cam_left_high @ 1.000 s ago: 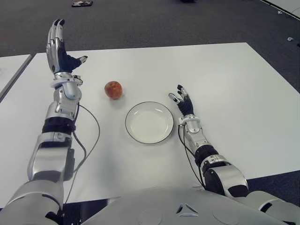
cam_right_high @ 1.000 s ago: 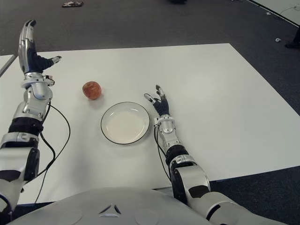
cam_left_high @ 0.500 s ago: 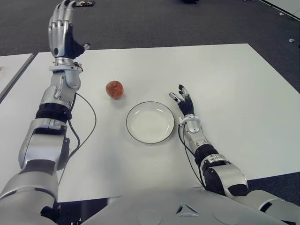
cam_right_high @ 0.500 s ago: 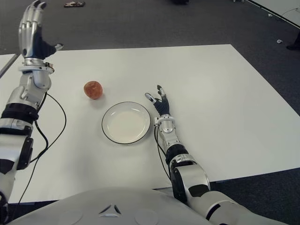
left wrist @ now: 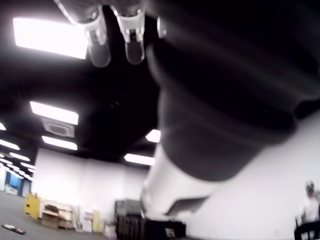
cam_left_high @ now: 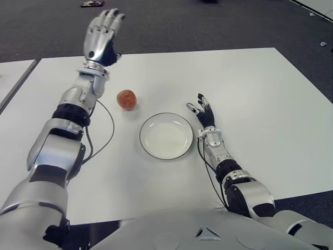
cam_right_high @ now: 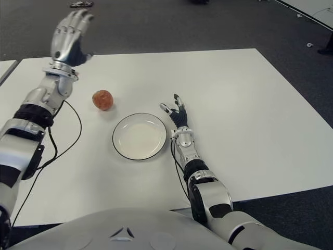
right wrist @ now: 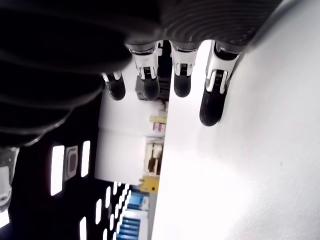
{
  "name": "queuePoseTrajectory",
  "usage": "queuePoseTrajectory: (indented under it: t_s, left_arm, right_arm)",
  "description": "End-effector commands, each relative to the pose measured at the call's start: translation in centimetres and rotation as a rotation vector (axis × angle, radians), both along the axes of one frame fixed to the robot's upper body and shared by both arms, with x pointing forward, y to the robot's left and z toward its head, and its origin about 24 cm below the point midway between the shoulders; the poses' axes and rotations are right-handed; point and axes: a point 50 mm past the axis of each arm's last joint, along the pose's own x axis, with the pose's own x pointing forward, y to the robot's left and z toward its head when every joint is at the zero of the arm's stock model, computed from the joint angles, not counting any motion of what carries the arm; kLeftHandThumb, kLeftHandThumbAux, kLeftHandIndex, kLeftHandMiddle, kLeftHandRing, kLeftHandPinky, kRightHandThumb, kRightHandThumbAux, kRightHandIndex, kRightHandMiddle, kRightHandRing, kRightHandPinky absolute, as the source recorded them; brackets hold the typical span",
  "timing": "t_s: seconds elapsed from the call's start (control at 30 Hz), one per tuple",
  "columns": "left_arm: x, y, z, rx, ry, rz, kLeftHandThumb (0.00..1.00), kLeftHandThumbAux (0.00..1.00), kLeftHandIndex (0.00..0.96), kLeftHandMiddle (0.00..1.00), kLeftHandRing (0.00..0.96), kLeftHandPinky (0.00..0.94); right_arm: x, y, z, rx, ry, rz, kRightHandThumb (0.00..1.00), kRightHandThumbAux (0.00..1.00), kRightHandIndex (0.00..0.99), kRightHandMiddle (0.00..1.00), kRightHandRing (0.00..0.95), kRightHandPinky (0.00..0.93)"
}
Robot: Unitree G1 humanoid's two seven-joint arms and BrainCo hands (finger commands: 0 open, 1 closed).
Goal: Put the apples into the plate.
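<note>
On the table — plate bare, apple beside it; both robot hands spread, holding nothing.

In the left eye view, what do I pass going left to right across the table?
Left hand → apple → plate → right hand.

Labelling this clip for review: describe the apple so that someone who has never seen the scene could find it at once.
On the white table, find the round white plate near the middle. The apple lies on the bare tabletop just beyond the plate toward the robot's left, not touching it: the only small, round, reddish thing there.
</note>
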Motion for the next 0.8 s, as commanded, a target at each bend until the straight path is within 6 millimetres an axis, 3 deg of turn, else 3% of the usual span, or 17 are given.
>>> queuePoseTrajectory:
  t_s: [0.03,0.1,0.2,0.47,0.8]
  left_arm:
    - [0.2,-0.9,-0.7,0.031,0.082,-0.037,0.050,0.332,0.000,0.000,0.000,0.000]
    - [0.2,-1.0,-0.8,0.007,0.124,-0.064,0.048,0.323,0.000,0.000,0.000,0.000]
    - [0.1,-1.3,-1.4,-0.195,0.292,-0.163,0.046,0.324,0.000,0.000,0.000,0.000]
    - [0.1,-1.9,-2.1,-0.468,0.560,-0.325,0.015,0.345,0.000,0.000,0.000,0.000]
    - [0.1,-2.5,-3.1,-0.595,0.722,-0.378,0.000,0.330,0.000,0.000,0.000,0.000]
  right_arm:
    - [-0.5,0.1,-0.8,-0.024,0.043,0.009,0.000,0.499,0.000,0.000,0.000,0.000]
    - [-0.5,0.1,-0.8,-0.026,0.041,0.010,0.000,0.504,0.000,0.000,0.000,0.000]
    - [-0.5,0.0,-0.8,-0.026,0.039,0.008,0.000,0.515,0.000,0.000,0.000,0.000]
    - [-0.4,-0.1,-0.8,-0.029,0.047,0.003,0.000,0.539,0.000,0.000,0.000,0.000]
    - [-0.3,-0.3,-0.7,-0.054,0.048,0.000,0.001,0.557,0.000,0.000,0.000,0.000]
